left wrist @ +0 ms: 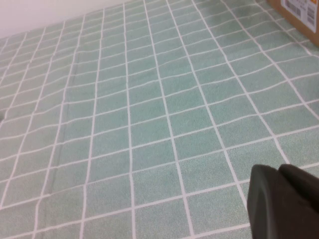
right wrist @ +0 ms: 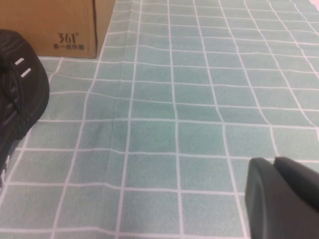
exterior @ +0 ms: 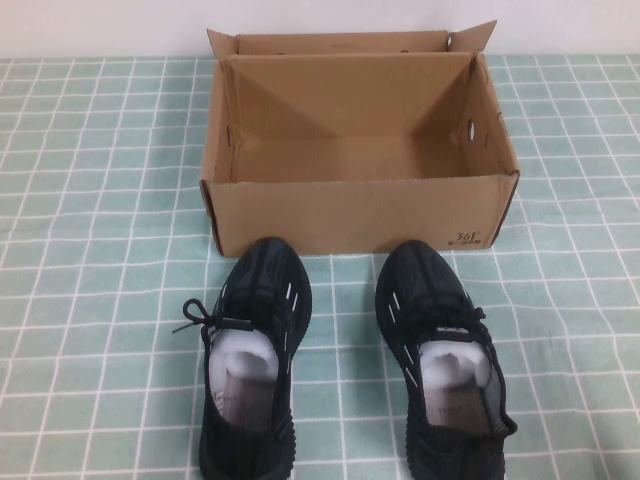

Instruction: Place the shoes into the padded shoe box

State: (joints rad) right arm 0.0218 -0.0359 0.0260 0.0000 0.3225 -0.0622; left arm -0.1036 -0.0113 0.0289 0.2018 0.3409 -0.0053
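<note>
Staged tabletop test setup: green checked cloth (exterior: pixel 100 200), plain white wall (exterior: pixel 100 25) behind.

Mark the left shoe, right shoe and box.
left shoe (exterior: pixel 255 290), high view, on its toe knit.
right shoe (exterior: pixel 425 285), high view, on its toe knit.
box (exterior: pixel 350 215), high view, on its near outer wall.

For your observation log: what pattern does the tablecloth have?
The tablecloth has pale green squares with white grid lines, clearest in the high view.

A green cloth (exterior: pixel 100 200) with a white grid covers the table (it lies slightly rippled in the wrist views), and a pale wall (exterior: pixel 100 25) stands behind.
</note>
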